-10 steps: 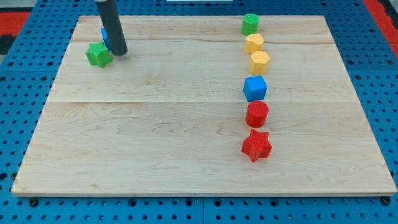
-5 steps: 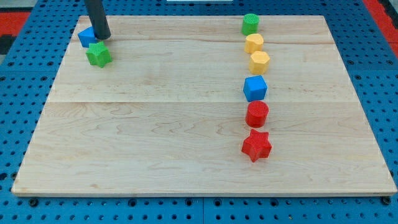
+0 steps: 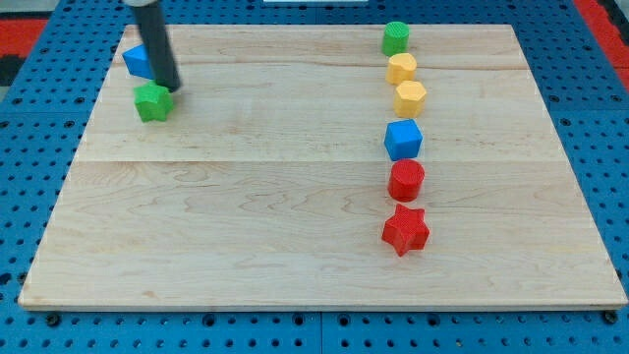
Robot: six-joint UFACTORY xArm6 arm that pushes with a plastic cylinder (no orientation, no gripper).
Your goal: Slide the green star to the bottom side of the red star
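Observation:
The green star (image 3: 152, 101) lies near the board's top left corner. My tip (image 3: 168, 87) sits just above and to the right of it, touching or nearly touching its upper right edge. A blue block (image 3: 137, 62) lies above the green star, partly hidden behind my rod. The red star (image 3: 405, 230) lies far off at the lower right of the board, at the bottom end of a column of blocks.
Above the red star, going up the column, stand a red cylinder (image 3: 406, 180), a blue cube (image 3: 403, 140), two yellow blocks (image 3: 410, 97) (image 3: 401, 68) and a green cylinder (image 3: 395, 37). The wooden board (image 3: 246, 226) rests on a blue pegboard.
My tip moved up and left, pushing the blue block left, then came down and right to the green star's upper right. The green star shifted slightly down. The blue block is still partly hidden.

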